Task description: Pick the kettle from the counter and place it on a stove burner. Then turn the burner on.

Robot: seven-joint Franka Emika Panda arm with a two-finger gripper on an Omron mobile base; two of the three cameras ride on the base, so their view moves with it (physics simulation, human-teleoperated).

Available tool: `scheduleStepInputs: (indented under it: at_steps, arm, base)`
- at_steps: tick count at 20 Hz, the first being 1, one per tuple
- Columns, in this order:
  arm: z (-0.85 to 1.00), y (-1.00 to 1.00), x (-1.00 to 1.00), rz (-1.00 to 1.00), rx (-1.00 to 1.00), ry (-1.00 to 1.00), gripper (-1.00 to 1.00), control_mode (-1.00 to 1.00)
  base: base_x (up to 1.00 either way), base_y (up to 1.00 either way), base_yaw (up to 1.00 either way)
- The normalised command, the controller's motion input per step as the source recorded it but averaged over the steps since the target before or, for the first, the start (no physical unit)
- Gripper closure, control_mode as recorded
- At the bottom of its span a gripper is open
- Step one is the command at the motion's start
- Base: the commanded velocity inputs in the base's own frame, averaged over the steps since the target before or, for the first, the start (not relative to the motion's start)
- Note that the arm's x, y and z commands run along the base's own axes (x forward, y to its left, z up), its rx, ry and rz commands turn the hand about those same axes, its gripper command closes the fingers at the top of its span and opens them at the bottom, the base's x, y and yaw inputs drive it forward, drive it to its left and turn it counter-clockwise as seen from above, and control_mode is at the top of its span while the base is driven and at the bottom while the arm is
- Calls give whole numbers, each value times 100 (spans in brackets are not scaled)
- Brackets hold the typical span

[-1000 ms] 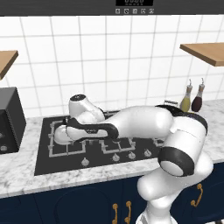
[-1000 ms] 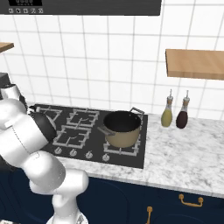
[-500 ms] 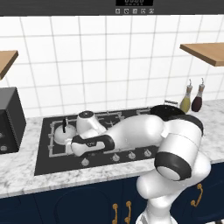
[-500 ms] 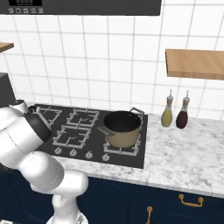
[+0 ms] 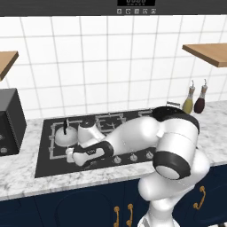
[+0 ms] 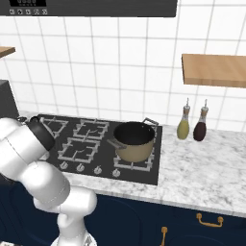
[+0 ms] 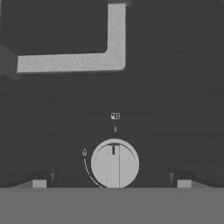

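- At the cooktop's front left corner, the gripper [image 5: 75, 155] hangs low over the row of control knobs, with the arm stretched across the black glass from the right.
- Dead ahead between the finger tips [image 7: 39, 183], the hand view shows a round knob [image 7: 115, 163], its pointer line running straight away from the hand; the jaws stand apart, one tip on each side of it and neither touching.
- Behind the gripper, toward the wall, the kettle [image 5: 66, 135] already sits on the stove burner [image 5: 56, 146] at the cooktop's left end, its thin black handle upright, so the placing step looks done.
- What seems left is a short advance onto the knob, a close, then a twist.
- Room is open along the front edge: the next knob [image 5: 117, 159] lies well to the right, and the tan pot [image 6: 133, 140] stands on the far right grate, clear of the arm's path.
- Beside the cooktop, the marble bench [image 5: 22, 177] offers bare space at the right.
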Motion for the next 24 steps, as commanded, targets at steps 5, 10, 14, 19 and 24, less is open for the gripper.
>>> scheduleStepInputs:
  at_steps: [5,10,14,19,24]
  arm:
    - [-18,0,-4,0,-2,0,-100,-100]
    - [-1,0,23,0,0,0,-100,-100]
    - [-1,0,6,0,0,0,-100,-100]
    - [0,0,0,0,0,0,100,-100]
    - [0,0,0,0,0,0,100,-100]
  base:
    - [0,0,0]
    - [0,0,0]
    - [0,0,0]
    - [0,0,0]
    - [0,0,0]
